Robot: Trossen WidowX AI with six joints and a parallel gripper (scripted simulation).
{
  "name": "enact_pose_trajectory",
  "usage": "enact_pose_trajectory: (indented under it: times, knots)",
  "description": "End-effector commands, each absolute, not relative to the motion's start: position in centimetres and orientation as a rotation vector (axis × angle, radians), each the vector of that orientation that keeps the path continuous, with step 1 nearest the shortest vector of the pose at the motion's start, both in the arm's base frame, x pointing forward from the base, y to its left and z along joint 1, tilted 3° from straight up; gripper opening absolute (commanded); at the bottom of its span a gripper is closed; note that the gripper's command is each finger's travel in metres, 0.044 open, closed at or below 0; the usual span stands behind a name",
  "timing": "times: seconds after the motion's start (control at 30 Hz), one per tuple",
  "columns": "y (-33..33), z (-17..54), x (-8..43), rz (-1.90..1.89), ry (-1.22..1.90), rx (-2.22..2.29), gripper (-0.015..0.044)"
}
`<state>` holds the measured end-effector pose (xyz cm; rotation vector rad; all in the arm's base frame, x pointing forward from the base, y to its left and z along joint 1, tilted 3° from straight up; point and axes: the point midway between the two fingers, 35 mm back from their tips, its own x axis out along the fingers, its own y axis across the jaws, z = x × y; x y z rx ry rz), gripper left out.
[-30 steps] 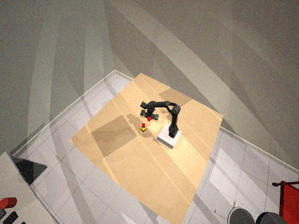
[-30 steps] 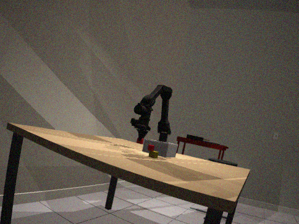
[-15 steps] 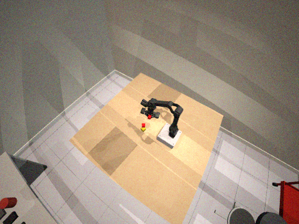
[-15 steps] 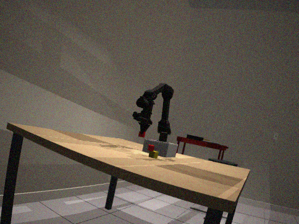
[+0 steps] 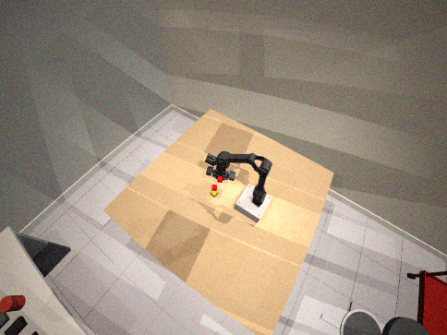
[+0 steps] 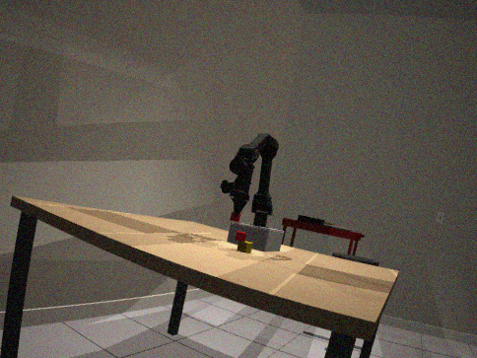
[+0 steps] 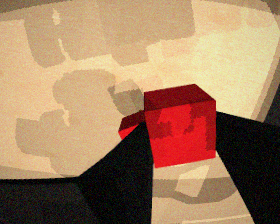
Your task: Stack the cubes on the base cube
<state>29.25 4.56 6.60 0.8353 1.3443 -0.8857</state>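
hand [image 5: 220, 175] [image 6: 237, 215] [image 7: 178, 123] is pinching one red cube [image 5: 220, 179] [image 6: 235, 218] [image 7: 181, 131], holding it above the desk [image 5: 249, 258] [image 6: 197, 256] [image 7: 35, 95]. second red cube [image 5: 214, 187] [image 6: 240, 236] [image 7: 131, 124] is sitting on the yellow base cube [image 5: 214, 193] [image 6: 248, 247], off toward one side. held cube is hanging near that pair, not resting on the base. in the wrist view a finger is partly hiding the second cube.

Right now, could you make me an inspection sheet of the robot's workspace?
Surface: wooden table, patched with shadows.
Job's things: one red cube sits on the yellow cube; another red cube is held above the table.
Clutter: red cylinder on a pale surface beyond the table.
Jaws: shut on the held cube.
Cables: nothing seen.
Surroundings: gray walls, tiled floor.
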Motion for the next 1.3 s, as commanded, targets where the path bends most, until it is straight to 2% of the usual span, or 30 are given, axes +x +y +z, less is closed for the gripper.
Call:
enact_pose_trajectory:
  times: [0.0,0.77,1.27]
  knots:
    - [5.9,6.5,29.2,-0.859,1.357,0.821,0.0105]
    - [12.9,5.8,27.3,-0.707,1.425,0.654,0.0105]
    - [12.9,2.8,27.1,-0.702,1.426,0.648,0.0105]
